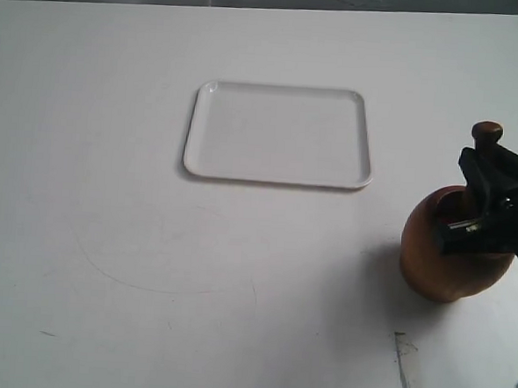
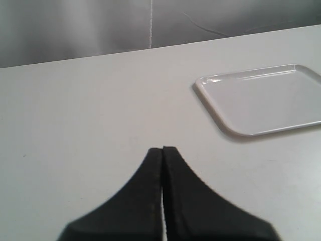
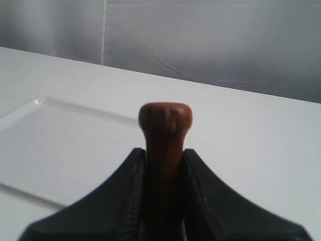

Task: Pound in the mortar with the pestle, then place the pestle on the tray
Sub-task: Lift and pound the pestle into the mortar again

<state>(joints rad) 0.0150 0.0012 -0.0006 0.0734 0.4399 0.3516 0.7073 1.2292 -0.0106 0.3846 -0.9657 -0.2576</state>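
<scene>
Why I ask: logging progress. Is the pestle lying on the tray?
No, the right gripper holds the pestle at the mortar, apart from the tray.

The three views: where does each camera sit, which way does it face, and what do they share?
Exterior view: high above the table, looking down at the tray, mortar and pestle; the right gripper shows.
Left wrist view: low, behind the shut left gripper, facing across the table to the tray.
Right wrist view: behind the right gripper clamped on the pestle, facing the tray.
All three share the tray.
</scene>
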